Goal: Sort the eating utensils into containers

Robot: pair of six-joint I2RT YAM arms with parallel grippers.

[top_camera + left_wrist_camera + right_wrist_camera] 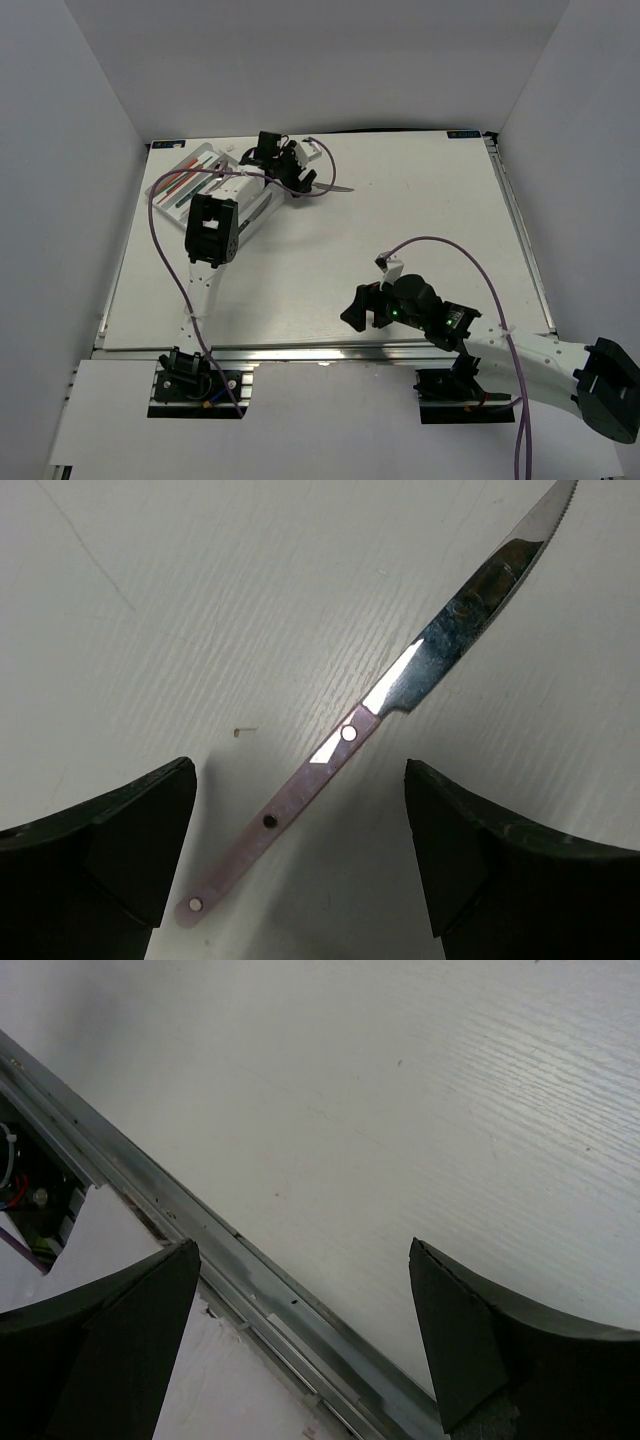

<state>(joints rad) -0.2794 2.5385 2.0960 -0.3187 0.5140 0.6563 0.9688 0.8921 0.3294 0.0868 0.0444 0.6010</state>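
The pink-handled knife (350,733), flat on the surface (150,630), looks light, stiff and slick, best pinched across its handle by the left end effector (298,800) spread empty astride it.

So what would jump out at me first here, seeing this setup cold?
Probably the pink-handled knife, lying alone on the white table between the open fingers of the left gripper, at the far side. Just left of it sits the white tray with colourful utensils inside, while the right gripper hangs open near the front edge, holding nothing.
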